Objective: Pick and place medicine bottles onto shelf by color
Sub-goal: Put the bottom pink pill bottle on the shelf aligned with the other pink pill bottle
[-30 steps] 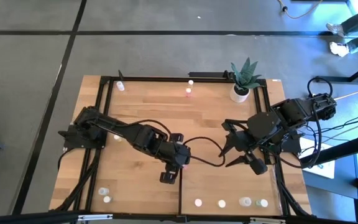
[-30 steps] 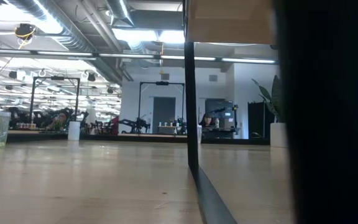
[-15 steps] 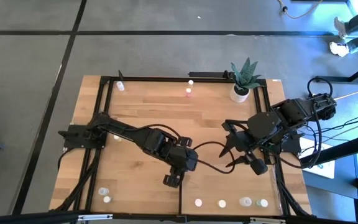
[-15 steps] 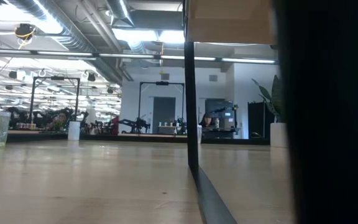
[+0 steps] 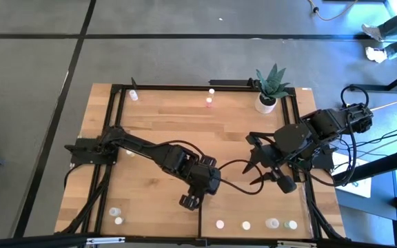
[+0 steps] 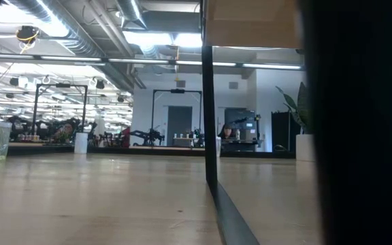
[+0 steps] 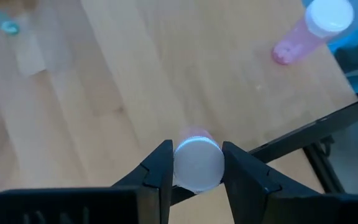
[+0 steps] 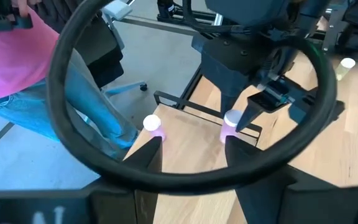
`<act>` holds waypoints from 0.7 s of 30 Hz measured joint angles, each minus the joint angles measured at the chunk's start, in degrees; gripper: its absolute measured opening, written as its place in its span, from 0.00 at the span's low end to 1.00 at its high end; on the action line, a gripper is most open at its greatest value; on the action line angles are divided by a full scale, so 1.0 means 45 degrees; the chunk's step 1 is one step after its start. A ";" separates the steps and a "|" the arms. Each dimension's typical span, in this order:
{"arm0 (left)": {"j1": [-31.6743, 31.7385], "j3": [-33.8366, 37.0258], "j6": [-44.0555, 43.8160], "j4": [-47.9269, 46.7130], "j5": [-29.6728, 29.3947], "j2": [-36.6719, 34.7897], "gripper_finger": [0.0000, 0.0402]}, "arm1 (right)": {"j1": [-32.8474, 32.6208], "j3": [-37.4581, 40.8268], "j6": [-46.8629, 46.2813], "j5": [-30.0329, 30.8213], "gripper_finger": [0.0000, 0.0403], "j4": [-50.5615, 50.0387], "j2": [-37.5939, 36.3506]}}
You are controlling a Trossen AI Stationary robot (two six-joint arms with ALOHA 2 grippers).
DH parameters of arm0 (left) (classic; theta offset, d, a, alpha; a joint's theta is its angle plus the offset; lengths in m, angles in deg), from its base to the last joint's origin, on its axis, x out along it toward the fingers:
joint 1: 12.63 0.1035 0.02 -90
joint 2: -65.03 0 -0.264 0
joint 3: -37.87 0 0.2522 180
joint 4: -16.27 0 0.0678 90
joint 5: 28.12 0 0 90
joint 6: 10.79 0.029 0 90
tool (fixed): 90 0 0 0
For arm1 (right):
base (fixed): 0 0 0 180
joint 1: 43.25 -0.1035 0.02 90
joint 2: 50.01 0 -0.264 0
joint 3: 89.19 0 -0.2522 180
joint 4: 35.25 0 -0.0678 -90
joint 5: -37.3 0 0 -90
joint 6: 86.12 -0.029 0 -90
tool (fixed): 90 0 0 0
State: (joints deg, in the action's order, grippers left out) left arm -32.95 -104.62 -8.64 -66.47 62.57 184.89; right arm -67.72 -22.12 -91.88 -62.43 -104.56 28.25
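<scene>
My left gripper (image 5: 191,200) is near the middle of the table, toward its near edge, shut on a pink medicine bottle with a white cap (image 7: 197,163); this bottle (image 8: 232,119) also shows in the right wrist view. A second pink bottle (image 7: 309,31) stands on its base close by, near a black frame bar. My right gripper (image 5: 266,173) hangs open at the table's right, nothing between its fingers. More medicine bottles stand along the near edge (image 5: 246,225) and the far edge (image 5: 209,103). The shelf's pale panel (image 6: 250,24) shows at the top of the low view. My left gripper pinches the pink bottle between its two fingers, one on each side of the white cap end (image 7: 178,163). The fingers slant down from above. The cap faces up toward the wrist and the pink body points away below it. Its base is well clear of the wood.
A potted green plant (image 5: 267,96) stands at the far right of the table. A black cable (image 8: 185,177) loops across in front of my right gripper. A black frame (image 5: 200,220) edges the table and crosses its near half. A person (image 8: 36,68) stands beyond the table's edge.
My left gripper has reached a little farther toward the table's right and near edges, sinking slightly, and has rolled about its own pointing line, with the pink bottle still between its fingers. My right arm has kept still.
</scene>
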 joint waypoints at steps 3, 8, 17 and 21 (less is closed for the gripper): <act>0.0040 0.0000 0.0077 0.0003 0.0175 0.0010 0.25 | 0.0005 0.0000 0.0018 0.0005 0.44 0.0000 0.0000; 0.0093 0.0000 0.0233 0.0039 0.0230 0.0010 0.27 | 0.0005 0.0000 0.0022 0.0005 0.44 0.0005 0.0000; 0.0189 0.0000 0.0228 0.0049 0.0546 0.0010 0.31 | 0.0005 0.0000 0.0018 0.0008 0.44 0.0005 0.0000; 0.0194 0.0000 0.0219 0.0049 0.0539 0.0010 0.33 | 0.0005 0.0000 0.0001 0.0010 0.44 0.0005 0.0000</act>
State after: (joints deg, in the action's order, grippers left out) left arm -32.07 -104.62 -7.66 -66.25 65.00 184.93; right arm -67.70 -22.12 -91.88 -62.39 -104.54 28.25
